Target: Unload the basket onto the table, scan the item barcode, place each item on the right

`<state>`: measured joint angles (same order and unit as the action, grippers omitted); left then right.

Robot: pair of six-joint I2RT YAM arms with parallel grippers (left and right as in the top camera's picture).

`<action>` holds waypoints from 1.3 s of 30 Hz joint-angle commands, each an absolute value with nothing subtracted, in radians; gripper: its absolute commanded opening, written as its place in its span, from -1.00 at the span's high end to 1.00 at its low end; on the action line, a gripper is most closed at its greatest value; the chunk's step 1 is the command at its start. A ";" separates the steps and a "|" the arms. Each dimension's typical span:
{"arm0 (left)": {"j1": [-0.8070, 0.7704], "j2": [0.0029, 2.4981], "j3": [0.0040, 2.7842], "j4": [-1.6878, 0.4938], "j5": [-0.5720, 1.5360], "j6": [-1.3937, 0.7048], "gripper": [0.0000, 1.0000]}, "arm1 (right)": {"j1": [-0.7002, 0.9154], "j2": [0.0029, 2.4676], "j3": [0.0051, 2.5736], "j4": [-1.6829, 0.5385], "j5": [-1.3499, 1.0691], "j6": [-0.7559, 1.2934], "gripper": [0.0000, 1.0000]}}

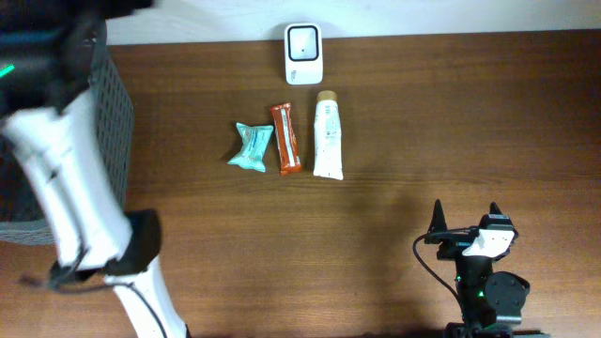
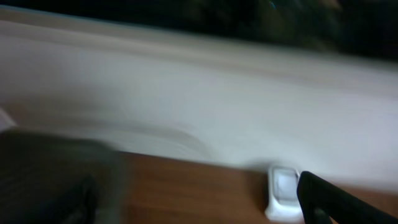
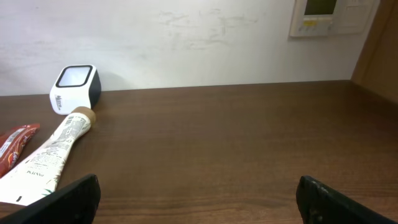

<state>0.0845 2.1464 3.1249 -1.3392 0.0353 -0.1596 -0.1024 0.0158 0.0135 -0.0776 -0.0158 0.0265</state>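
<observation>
The white barcode scanner (image 1: 302, 52) stands at the table's back edge, also seen blurred in the left wrist view (image 2: 283, 191) and in the right wrist view (image 3: 76, 87). In front of it lie a teal packet (image 1: 252, 146), an orange-red bar (image 1: 286, 138) and a white tube (image 1: 328, 136). My left gripper (image 2: 193, 208) is raised at the far left over a dark basket. Its fingers (image 2: 329, 198) stand wide apart with nothing between them. My right gripper (image 1: 466, 214) rests open near the front right, empty (image 3: 199, 199).
A dark mesh basket (image 1: 111, 113) stands at the left edge under the white left arm (image 1: 66, 188). A wall runs behind the table. The tube (image 3: 46, 158) and the bar (image 3: 12, 144) lie left of the right gripper.
</observation>
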 commanded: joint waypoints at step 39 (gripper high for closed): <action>0.540 2.100 1.861 -1.195 -0.284 -0.874 1.00 | -0.104 0.008 0.006 -0.079 -0.007 0.035 -0.97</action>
